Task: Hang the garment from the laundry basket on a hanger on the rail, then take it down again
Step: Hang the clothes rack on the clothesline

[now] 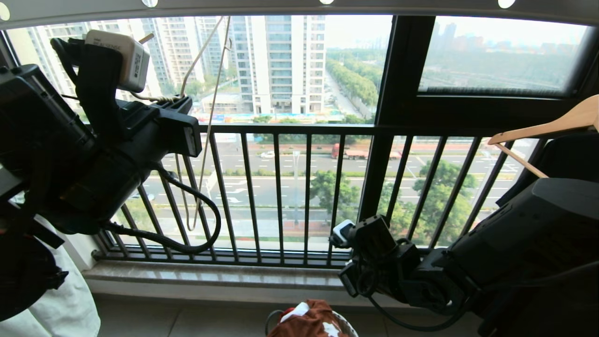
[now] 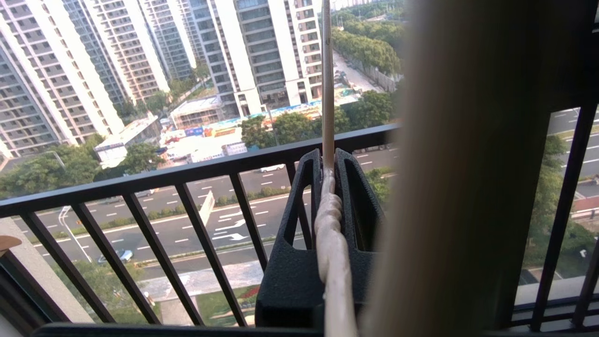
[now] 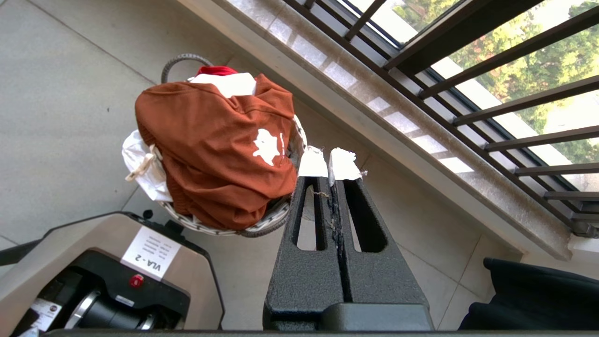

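The black balustrade (image 1: 299, 187) closes the front, with its stone sill below and the rail (image 1: 299, 6) crossing overhead; open air lies between them. The left gripper (image 2: 328, 173) is raised high on the left, its fingers clamped on the twisted neck of the hanger (image 1: 206, 107), whose hook is clear of the rail. The right gripper (image 3: 327, 164) hangs low, its fingers pressed together and empty. Just beside them, the shorts (image 3: 220, 150) drape over the laundry basket (image 3: 262, 224) on the floor.

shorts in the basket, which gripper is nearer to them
Right. The right gripper hangs shut just beside the shorts in the basket; the left gripper is raised high, shut on the hanger.
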`<state>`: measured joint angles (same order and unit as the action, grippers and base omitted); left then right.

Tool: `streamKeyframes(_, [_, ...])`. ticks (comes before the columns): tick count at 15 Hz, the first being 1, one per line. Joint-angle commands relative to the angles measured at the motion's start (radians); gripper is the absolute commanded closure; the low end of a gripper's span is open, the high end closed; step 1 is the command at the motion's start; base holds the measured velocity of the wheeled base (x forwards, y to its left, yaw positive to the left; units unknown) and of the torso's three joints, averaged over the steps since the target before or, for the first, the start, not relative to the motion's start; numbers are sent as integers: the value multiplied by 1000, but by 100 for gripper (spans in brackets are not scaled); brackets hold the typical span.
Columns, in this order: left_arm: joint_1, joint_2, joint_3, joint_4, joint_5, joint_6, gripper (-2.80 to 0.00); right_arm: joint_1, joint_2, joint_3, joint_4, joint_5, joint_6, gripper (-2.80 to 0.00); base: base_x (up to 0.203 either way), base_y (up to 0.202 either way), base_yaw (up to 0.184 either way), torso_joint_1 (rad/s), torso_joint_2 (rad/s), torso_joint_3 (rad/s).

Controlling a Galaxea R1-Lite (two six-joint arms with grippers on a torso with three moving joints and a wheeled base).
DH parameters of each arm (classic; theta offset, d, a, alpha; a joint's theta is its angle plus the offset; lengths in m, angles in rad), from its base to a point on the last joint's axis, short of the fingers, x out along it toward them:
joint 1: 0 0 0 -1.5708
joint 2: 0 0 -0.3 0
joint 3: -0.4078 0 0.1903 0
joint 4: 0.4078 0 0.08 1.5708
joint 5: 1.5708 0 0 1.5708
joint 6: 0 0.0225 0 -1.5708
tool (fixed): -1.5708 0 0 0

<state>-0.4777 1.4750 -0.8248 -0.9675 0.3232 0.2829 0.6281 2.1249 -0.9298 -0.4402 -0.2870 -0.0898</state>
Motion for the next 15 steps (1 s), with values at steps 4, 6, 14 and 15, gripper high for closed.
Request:
streamKeyframes(4, [51, -300, -228, 900, -226, -208, 0, 1, -16, 0, -3, 0, 1, 0, 0, 0, 0, 0, 0, 0])
streamKeyframes(6, [163, -355, -405, 1214, -454, -242, 0, 5, -11, 2, -3, 2, 2, 0, 0, 0, 0, 0, 0, 0])
streamKeyframes(14, [307, -258, -802, 1630, -660, -157, 0, 48, -14, 28, -41, -1, -1, 0, 0, 0, 0, 0, 0, 0])
streamKeyframes(15, [306, -229, -844, 1653, -660, -154, 0, 48, -16, 31, -46, -1, -1, 0, 0, 0, 0, 0, 0, 0])
